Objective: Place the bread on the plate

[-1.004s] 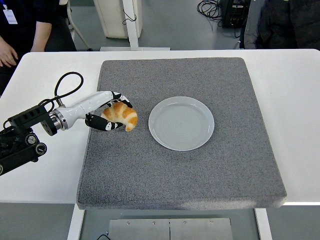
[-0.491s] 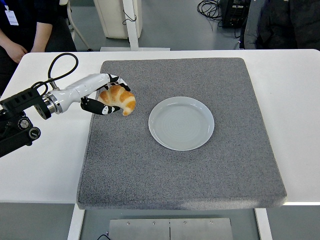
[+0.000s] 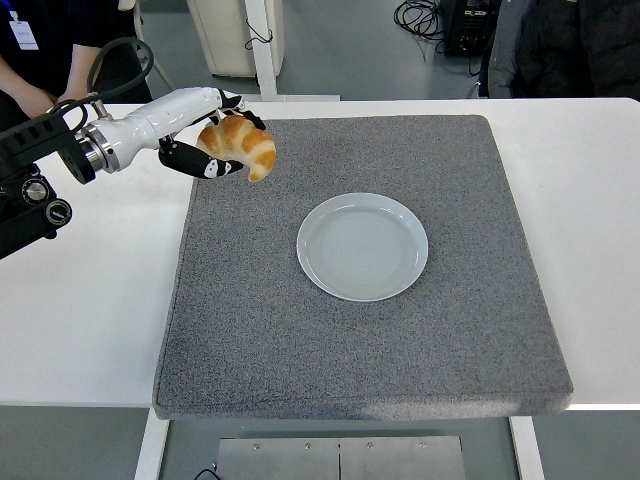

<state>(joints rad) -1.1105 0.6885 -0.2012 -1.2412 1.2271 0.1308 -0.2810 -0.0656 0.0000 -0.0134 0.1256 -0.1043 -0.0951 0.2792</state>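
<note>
We see the left hand (image 3: 205, 140) with its fingers curled around the bread (image 3: 240, 143), a golden croissant | bread held up over the far-left corner of the grey mat (image 3: 350, 340) | pale plate (image 3: 362, 246) sits bare mid-mat, well apart | white table (image 3: 90, 310) beneath | a person (image 3: 50, 50) stands top left.

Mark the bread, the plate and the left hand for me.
bread (image 3: 240, 143), head view, middle of its crust.
plate (image 3: 362, 246), head view, bare centre.
left hand (image 3: 205, 140), head view, middle of the hand, at the bread.
</note>
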